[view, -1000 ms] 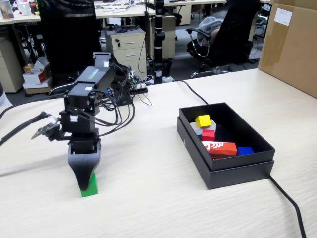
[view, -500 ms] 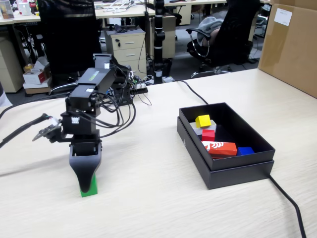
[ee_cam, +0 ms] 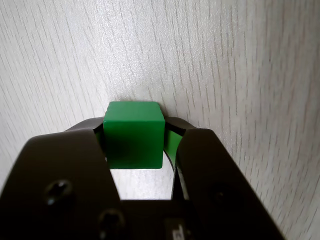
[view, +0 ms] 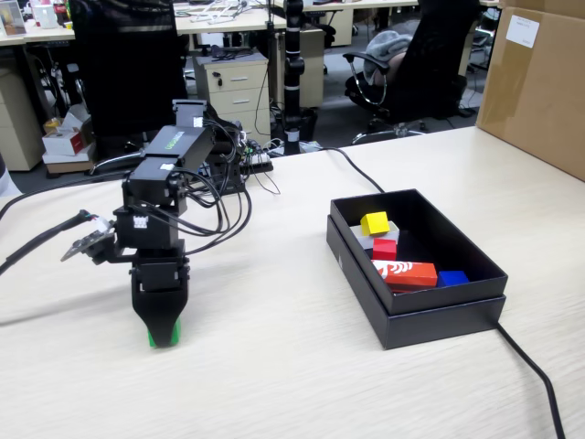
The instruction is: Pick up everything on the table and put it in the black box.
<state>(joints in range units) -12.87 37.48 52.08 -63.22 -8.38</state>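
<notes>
The gripper [ee_cam: 134, 136], a moment ago poised over the green cube [ee_cam: 133, 135], has now clamped it on the table [view: 274, 366], leaving the last piece to join the others in the black box [view: 439, 311].

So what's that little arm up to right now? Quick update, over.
Hand shut on green cube, low over table. Yellow cube and red cube already in black box. Path to the box looks clear.

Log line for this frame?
gripper: shut on green cube | yellow cube, red cube: in black box
</notes>
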